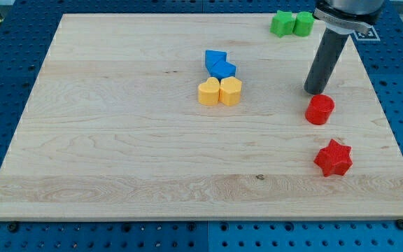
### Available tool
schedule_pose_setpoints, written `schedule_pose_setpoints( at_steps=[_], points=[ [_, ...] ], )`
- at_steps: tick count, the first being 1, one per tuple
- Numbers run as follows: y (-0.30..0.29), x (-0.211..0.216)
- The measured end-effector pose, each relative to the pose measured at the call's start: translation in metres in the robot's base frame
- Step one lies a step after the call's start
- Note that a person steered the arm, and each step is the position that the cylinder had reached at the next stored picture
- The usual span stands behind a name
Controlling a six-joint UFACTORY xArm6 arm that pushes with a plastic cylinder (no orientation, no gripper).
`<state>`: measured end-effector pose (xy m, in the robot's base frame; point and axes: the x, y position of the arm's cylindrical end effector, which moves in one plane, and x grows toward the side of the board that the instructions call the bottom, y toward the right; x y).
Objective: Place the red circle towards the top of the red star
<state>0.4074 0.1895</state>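
The red circle [320, 110] lies on the wooden board at the view's right. The red star [334, 158] lies below it, slightly to the right, with a gap of bare wood between them. My tip [317, 91] stands just above the red circle's upper edge, very close to it or touching it. The dark rod rises from there toward the view's top right.
Two green blocks [292, 24] sit side by side at the board's top right edge, left of the rod. Two blue blocks [219, 64] and two yellow blocks [220, 92], one heart-shaped, cluster near the middle. The board's right edge [390, 126] runs close to the red blocks.
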Motion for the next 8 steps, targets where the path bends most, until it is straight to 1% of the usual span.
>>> schedule_pose_setpoints(
  at_steps=[2, 3, 5, 8],
  points=[
    [0.000, 0.005],
    [0.000, 0.018],
    [0.000, 0.028],
    [0.000, 0.069]
  ],
)
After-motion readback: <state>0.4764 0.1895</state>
